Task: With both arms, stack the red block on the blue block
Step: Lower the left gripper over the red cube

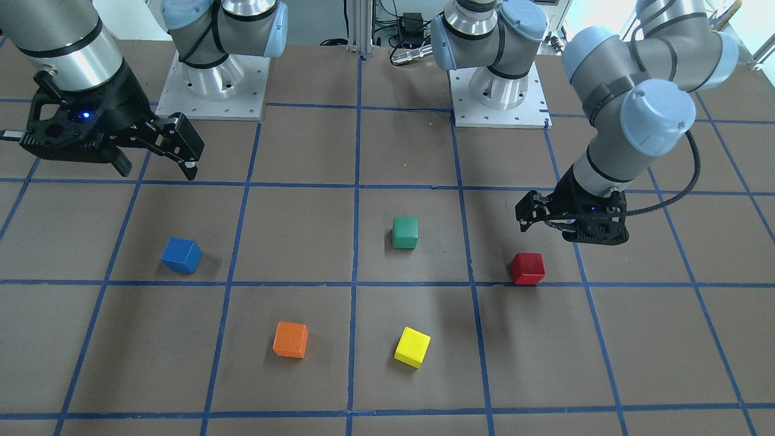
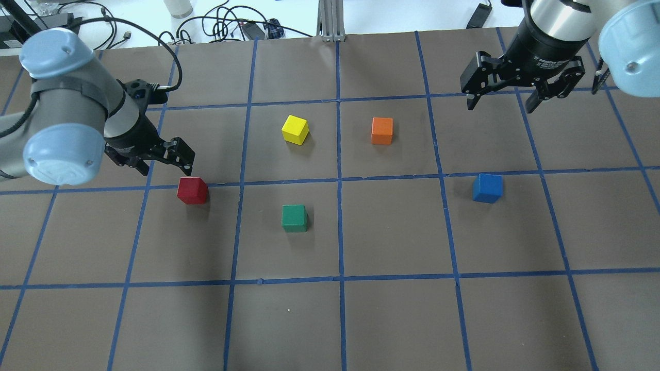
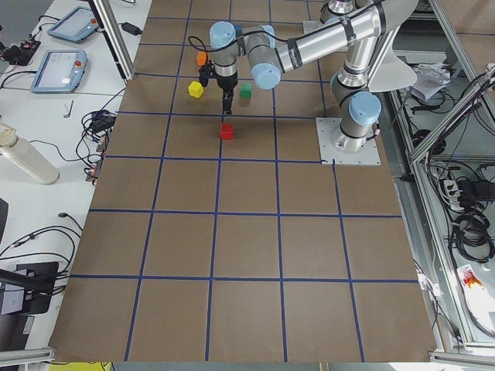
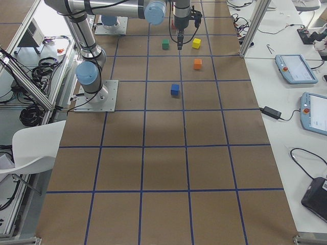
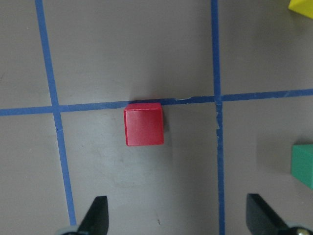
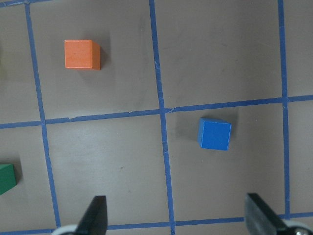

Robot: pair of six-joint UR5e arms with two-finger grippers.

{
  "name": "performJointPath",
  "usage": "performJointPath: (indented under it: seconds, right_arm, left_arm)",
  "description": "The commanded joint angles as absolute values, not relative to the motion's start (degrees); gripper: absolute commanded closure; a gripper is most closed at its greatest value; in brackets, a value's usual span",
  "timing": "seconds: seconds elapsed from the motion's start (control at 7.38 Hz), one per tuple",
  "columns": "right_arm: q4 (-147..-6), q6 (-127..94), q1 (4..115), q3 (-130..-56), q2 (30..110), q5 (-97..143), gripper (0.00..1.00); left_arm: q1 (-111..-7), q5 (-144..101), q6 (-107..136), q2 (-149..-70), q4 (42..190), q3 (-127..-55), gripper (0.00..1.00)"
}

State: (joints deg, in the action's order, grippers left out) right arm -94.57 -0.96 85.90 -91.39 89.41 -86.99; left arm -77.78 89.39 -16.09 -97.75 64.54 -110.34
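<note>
Zero progress is showing on the stack: the red block [image 2: 192, 190] is sitting untouched on the brown table [image 2: 392, 319] at middle left of the overhead frame, its upper edge touching a blue tape line [image 2: 289, 181]. The blue block [image 2: 487, 187] is sitting well apart at middle right, with nothing on top of it.

The left gripper [image 5: 178, 215] is hovering just beside and above the red block, its jaws spread wide and holding nothing. In its wrist view the cube is lying ahead of the two fingertips, somewhat left of centre between them, not yet enclosed. The right gripper [image 2: 501, 100] is hanging in the upper right of the overhead frame, jaws likewise wide and empty, apart from the blue block, which is showing right of centre in its wrist view.

By my reading, everything is waiting to be done: the grasp, the lift, the carry across, possibly a hand-over between the arms, and the placing.

Three other cubes are sharing the table. The green cube [image 2: 294, 218] is lying below centre, nearest the straight line from red to blue. The yellow cube [image 2: 295, 129] and the orange cube [image 2: 382, 131] are sitting above centre. None is touching a task block, and a carry made at height is looking likely to clear them all.
</note>
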Motion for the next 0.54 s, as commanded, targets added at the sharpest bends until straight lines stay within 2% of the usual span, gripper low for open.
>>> performJointPath:
  seconds: [0.0,0.41]
  right_arm:
    - [-94.6,-1.0,85.9,-91.3,89.4,-87.0,0.0]
    - [-94.6,-1.0,85.9,-91.2,89.4,-87.0,0.0]
  left_arm:
    - [-77.3,89.6,-17.4,-102.5,57.0,-114.7,0.0]
    - [-77.4,89.8,-17.4,-106.5,53.3,-114.9,0.0]
